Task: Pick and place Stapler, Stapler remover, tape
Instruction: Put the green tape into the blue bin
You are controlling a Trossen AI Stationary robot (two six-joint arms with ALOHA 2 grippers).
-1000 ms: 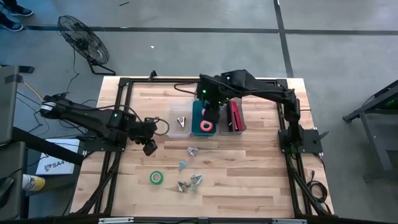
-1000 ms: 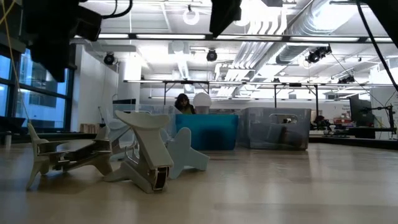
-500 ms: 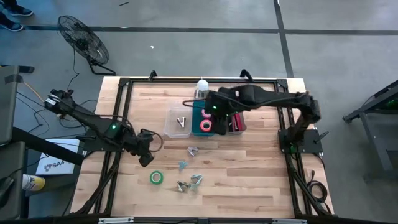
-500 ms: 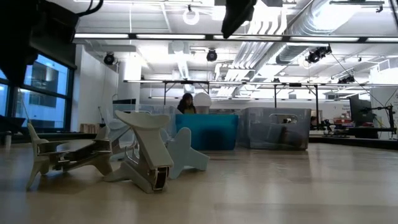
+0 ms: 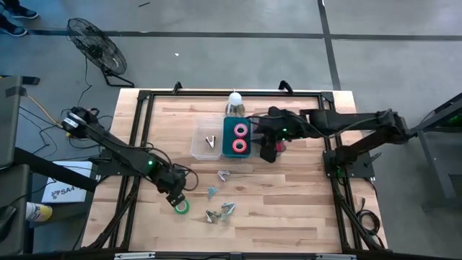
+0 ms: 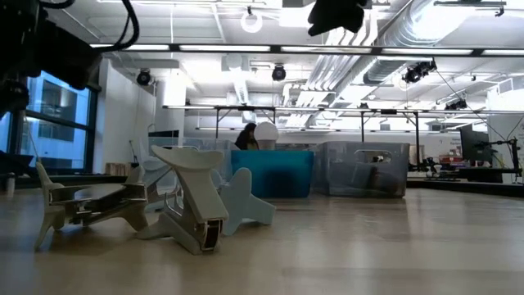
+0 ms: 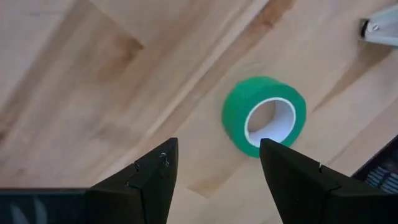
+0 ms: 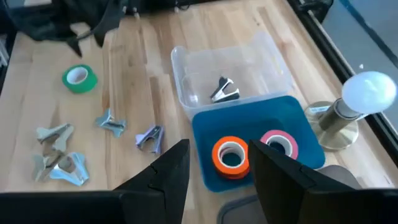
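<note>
While the green tape roll [image 5: 181,206] lies flat on the bare wood with its pale hollow centre facing up, it sits well away from the blue bin [image 5: 237,124] on the near-left side, apart from the loose staple removers [image 5: 220,211] that lie beside it. Being a ring, it has no long axis to align with, so the coming move turns only on centring the claw over it. The left gripper [image 5: 175,198] hangs just beside the roll, on the side toward the left arm's base, its fingers [image 7: 149,180] spread wide and empty; in the left wrist view the roll lies ahead of the gap, nearer 1 finger than the other, so a small shift forward looks needed before closing. The right gripper [image 5: 268,152] is far from the roll, just beyond the blue bin's right edge, part open and holding nothing. The left arm is plainly nearer. Inside the blue bin lie 2 rolls, 1 pink [image 5: 240,131] and 1 orange-red [image 5: 239,146].
</note>
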